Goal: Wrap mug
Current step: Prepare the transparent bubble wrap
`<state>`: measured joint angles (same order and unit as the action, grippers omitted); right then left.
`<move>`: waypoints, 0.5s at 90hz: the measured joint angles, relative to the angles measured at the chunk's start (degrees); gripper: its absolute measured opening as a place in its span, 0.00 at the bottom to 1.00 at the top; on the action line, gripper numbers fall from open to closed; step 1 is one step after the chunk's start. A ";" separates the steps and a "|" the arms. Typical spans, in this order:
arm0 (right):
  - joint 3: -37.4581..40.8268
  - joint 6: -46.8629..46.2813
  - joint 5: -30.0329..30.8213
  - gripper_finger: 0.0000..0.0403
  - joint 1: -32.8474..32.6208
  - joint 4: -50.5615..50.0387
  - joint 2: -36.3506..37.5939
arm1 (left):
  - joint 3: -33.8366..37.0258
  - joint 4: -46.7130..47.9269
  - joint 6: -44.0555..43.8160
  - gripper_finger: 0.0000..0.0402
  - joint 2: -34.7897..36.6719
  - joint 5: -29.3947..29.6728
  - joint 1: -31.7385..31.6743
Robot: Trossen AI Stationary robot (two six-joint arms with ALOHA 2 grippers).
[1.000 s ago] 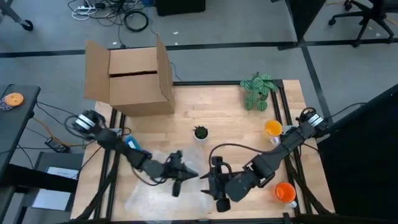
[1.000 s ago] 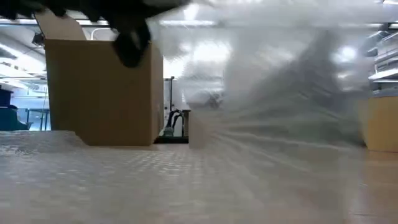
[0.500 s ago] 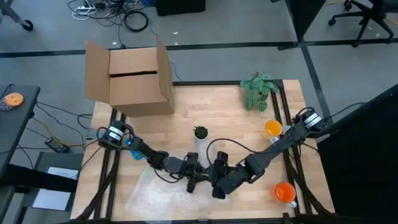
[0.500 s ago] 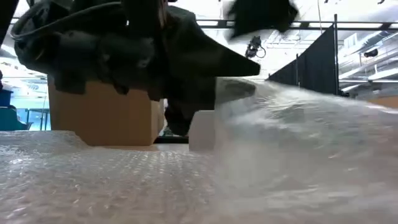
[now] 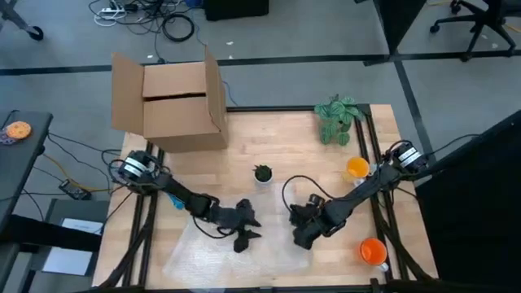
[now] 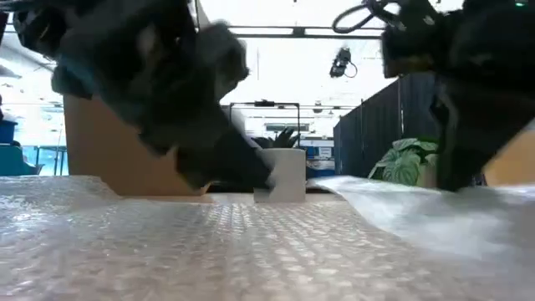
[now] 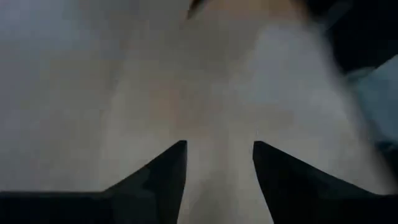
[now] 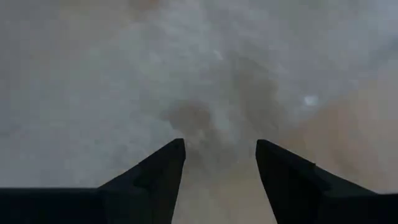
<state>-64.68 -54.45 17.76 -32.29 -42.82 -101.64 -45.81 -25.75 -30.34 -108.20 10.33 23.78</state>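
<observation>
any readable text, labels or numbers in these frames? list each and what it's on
None can be read.
Cardboard box: plain, with no print showing.
Orange disc on the side table at the left: it may carry marks, too small to read.
Papers on the floor at the left: too small to read.
Both wrist views: blurred, no text.

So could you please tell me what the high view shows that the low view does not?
Only the high view shows both orange cups, the box's open top, and both arms whole, the left tool and right tool low over the bubble wrap. Only the low view shows the room behind and a raised fold of wrap at the right. Both show the box, wrap, white pot and leafy plant.
</observation>
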 joint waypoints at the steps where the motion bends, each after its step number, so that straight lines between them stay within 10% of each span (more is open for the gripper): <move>1: -0.20 -0.02 0.00 0.45 -0.06 -0.47 0.04 | -0.20 0.93 -0.47 0.42 0.01 0.66 0.04; 18: -4.90 1.90 2.60 0.45 -0.24 -3.69 0.67 | -0.37 7.00 -4.15 0.42 -0.57 6.08 0.12; 45: -5.08 23.84 0.61 0.44 4.19 33.76 -7.80 | -0.26 6.60 -3.10 0.42 -0.60 5.00 0.82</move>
<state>-69.76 -30.61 18.37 -28.10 -9.06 -109.44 -46.07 -19.15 -33.44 -108.79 15.33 24.60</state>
